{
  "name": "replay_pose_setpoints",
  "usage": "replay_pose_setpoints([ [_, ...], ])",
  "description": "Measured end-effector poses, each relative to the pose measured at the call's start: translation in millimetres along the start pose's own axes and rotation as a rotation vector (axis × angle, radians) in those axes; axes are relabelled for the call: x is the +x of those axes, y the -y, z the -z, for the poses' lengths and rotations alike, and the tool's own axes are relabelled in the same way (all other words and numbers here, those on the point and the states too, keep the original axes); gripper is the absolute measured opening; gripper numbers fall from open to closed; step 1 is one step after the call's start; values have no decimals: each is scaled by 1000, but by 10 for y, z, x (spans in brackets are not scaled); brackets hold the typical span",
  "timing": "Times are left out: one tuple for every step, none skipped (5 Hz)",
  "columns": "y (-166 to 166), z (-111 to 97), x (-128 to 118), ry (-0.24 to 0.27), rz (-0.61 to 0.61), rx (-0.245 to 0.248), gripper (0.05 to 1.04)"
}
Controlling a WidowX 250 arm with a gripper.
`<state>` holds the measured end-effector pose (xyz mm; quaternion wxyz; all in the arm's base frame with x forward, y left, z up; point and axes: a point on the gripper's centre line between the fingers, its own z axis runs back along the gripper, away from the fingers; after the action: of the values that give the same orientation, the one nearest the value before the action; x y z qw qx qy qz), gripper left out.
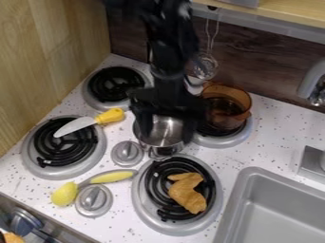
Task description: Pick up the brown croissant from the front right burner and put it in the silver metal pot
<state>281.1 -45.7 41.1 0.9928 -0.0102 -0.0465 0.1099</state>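
"Steel saucepan (166, 130) first: where do you have it?"

"Just behind the croissant's burner (139, 197), upright, with my gripper (167, 135) right over its mouth. I see the pincer wide, one finger towards each side of the rim. Whether either one touches metal, I can't tell."

"Then how would you handle it?"

"Gently. A thin, smooth wall will probably slip or swing if I pinch it off-centre, so I'd square the fingers to the rim before closing — and close slowly, watching for a tilt."

"What's crowding you?"

"An amber glass pot (237, 102), behind that burner and to its right. I'd favour small corrections on that side; a sideways nudge could clip it. The yellow-handled knife (111, 116) lies behind the burner, to its left, so I'd avoid a wide swing there too."

"And the croissant (185, 192)?"

"On the burner itself — I'd stay high over it."
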Motion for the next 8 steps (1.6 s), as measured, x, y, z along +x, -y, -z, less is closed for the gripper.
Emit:
replay_pose_setpoints([
  [-17,180,-157,19,-118,-20,998],
  [66,286,-279,67,-123,-19,998],
  [121,359,-301,58,-163,-34,998],
  [275,381,-385,62,-254,-29,998],
  [299,437,-415,49,-434,-10,998],
  [346,447,-536,15,-514,21,998],
  [362,544,-558,-19,-557,29,998],
  [377,598,-554,-14,-611,43,998],
])
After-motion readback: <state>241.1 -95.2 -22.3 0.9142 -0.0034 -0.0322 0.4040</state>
